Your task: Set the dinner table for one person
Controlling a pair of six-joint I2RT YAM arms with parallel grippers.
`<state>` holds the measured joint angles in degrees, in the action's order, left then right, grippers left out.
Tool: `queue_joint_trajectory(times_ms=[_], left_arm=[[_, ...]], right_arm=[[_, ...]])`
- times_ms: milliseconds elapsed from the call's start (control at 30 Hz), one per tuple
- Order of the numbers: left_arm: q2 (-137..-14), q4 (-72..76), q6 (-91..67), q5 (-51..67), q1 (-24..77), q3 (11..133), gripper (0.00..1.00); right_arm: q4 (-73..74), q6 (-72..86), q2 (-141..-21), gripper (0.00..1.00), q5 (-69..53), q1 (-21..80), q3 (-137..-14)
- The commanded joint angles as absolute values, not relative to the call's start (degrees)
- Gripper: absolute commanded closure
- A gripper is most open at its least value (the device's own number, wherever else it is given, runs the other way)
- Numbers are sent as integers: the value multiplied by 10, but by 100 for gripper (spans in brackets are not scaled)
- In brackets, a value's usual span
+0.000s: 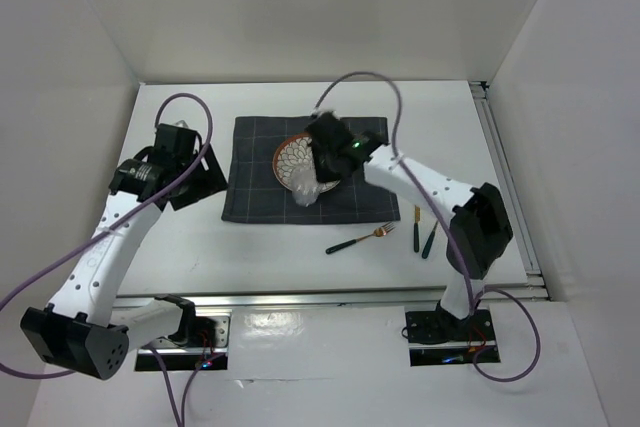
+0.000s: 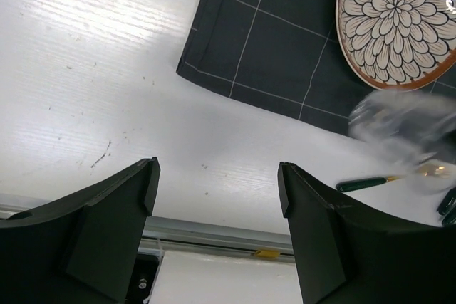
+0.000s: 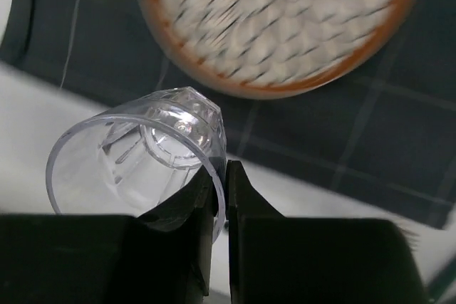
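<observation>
R gripper [image 3: 221,176] pinched tight on rim of clear tumbler [image 3: 142,154]. Tumbler is thin-walled w/ faceted base, tilted, over near edge of placemat [image 1: 255,177]; can't tell if it touches the cloth. L gripper [image 2: 214,183] has jaws wide apart, nothing btwn, above bare dinner table [image 1: 270,247] just left of placemat.

Table: flat white top, faint scuffs, silver rails at near & right edges, under everything.

In front of placemat: fork [image 1: 360,239], gold head, dark green handle, lying slantwise. Off placemat's right near corner: 2 green-handled utensils [image 1: 430,240], type unclear.

Placemat: rectangular dark grey cloth, thin pale check lines. On it, twd far side: round plate [image 1: 290,157], petal pattern, brown rim, partly hidden by R arm.
</observation>
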<state>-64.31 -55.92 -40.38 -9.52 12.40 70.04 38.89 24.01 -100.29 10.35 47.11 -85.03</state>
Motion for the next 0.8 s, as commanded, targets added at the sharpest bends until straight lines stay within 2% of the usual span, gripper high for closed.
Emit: queue_joint_trajectory(times_ms=[0,133,233,433,767], left_arm=[[-647,-527,-383,-91,120,692,16],[-653,-521,-373,-91,120,692,16],[-668,-521,-367,-76,120,697,16],[-696,-509,-354,-52,141,686,16],[-719,-509,-330,-53,206,674,16]], right_arm=[[436,247,-976,100,181,376,-925],[434,247,-1039,100,171,254,-989],[439,247,-1099,100,164,202,-1058],[469,247,-1223,100,150,150,-1207],[451,247,-1313,100,84,113,-1237]])
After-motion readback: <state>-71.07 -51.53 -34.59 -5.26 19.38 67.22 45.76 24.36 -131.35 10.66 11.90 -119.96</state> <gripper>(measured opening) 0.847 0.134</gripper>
